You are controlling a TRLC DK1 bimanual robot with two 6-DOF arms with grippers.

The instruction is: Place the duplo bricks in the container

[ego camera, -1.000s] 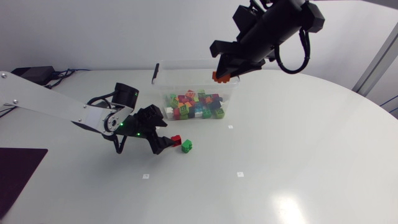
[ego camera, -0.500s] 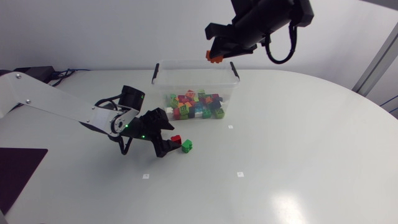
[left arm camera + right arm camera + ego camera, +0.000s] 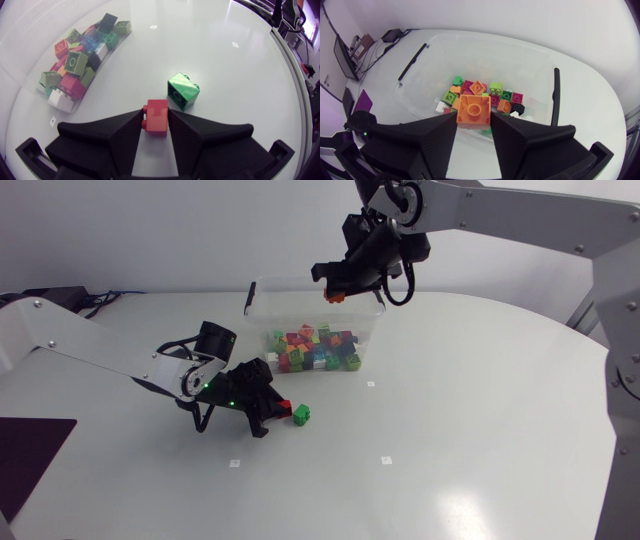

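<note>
Orange brick (image 3: pixel 473 112) shows its studs in head view

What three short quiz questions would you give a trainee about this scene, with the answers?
1. True or false: the right gripper holds an orange brick above the container.
2. Which brick lies loose on the table, just ahead of the left gripper? A green, B blue, C white.
3. Fill in: the left gripper's fingers are shut on a ___ brick.
Key: 1 true. 2 A, the green brick. 3 red, the red brick.
</note>
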